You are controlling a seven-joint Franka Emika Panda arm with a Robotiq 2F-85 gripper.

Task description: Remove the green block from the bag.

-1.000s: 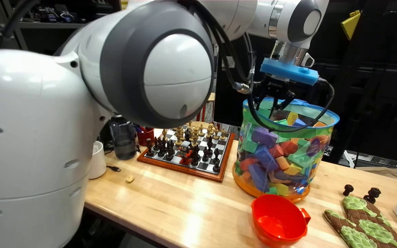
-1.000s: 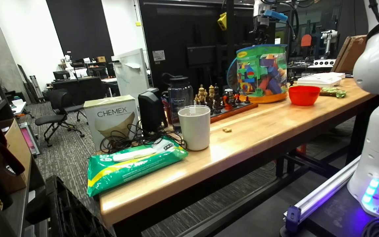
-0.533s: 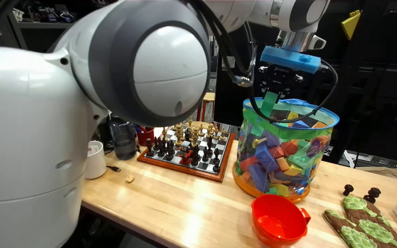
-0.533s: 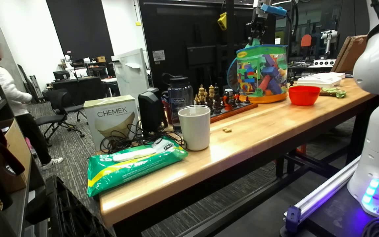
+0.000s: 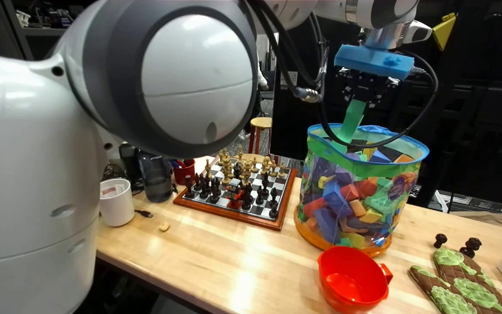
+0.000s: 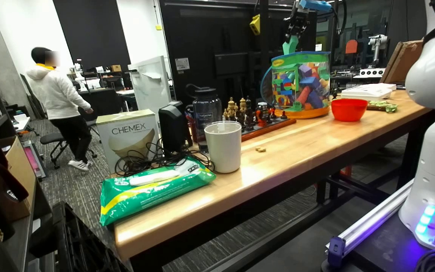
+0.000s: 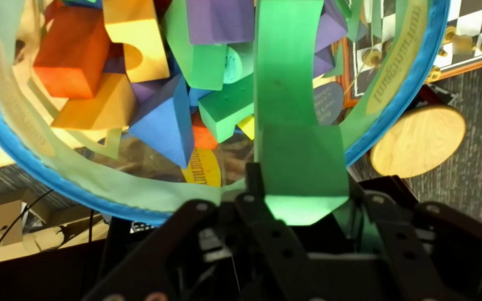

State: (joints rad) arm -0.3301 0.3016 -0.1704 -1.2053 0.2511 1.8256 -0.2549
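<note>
My gripper is shut on one end of the green block, a long light green foam piece with a curved cut in one edge. In an exterior view the gripper is above the bag, and the green block hangs tilted down from it, its lower end at the opening. In an exterior view the green block shows above the bag rim, under the gripper. The bag's blue rim circles several multicoloured blocks in the wrist view.
A red bowl stands in front of the bag, beside brown and green mitts. A chessboard with pieces lies beside the bag. A white mug stands near the table's end. A person is in the background.
My gripper has risen from the bag's opening, bringing the green block up with it. The block was not visible in the gripper one second ago. A person has walked through the background.
</note>
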